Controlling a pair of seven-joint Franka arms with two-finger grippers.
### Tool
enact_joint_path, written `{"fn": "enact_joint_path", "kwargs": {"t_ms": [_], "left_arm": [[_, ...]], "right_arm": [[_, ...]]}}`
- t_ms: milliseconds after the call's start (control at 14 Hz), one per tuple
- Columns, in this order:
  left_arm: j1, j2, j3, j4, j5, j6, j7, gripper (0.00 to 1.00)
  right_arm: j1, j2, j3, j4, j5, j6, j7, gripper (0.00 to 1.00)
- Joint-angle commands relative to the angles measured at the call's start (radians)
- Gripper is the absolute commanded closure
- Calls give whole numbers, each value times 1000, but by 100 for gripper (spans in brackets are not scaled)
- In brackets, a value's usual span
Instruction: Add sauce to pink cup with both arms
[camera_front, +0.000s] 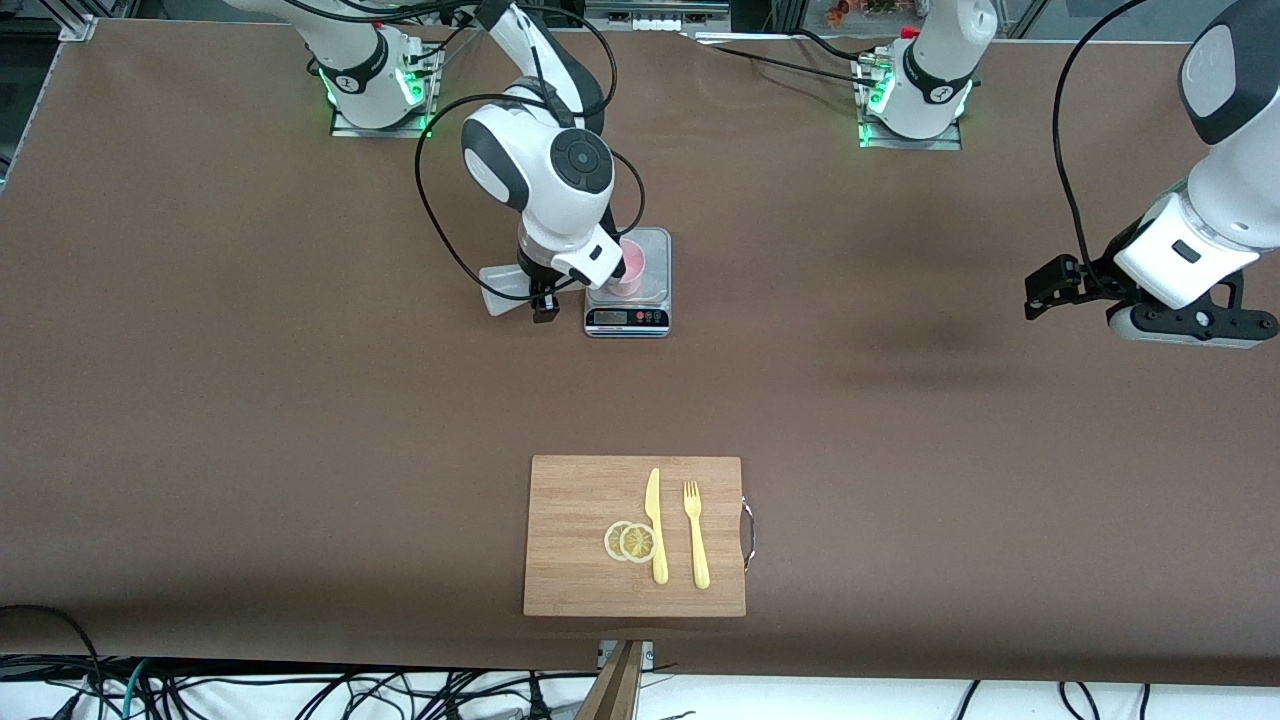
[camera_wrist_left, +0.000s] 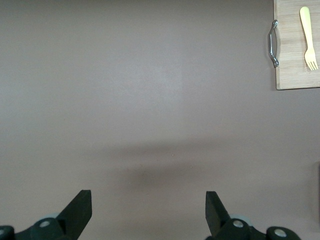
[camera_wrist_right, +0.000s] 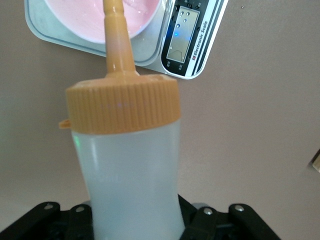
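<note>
The pink cup stands on a small kitchen scale in the middle of the table, toward the arms' bases. My right gripper is shut on the sauce bottle, which is held tilted above the table. In the right wrist view the whitish bottle fills the gripper, and its orange nozzle points over the rim of the pink cup. My left gripper hangs open and holds nothing, over bare table at the left arm's end. The left wrist view shows its fingers spread wide.
A wooden cutting board lies near the front camera, carrying a yellow knife, a yellow fork and two lemon slices. Its metal handle and the fork also appear in the left wrist view.
</note>
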Motion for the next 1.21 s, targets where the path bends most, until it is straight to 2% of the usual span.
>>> {"fn": "enact_joint_path", "kwargs": {"t_ms": [0, 1141], "left_arm": [[5, 0, 2, 3, -20, -2, 26, 0], [5, 0, 2, 2, -20, -2, 26, 0]], "right_arm": [[11, -2, -5, 27, -21, -46, 16, 100], [6, -1, -3, 32, -6, -54, -8, 100]]}}
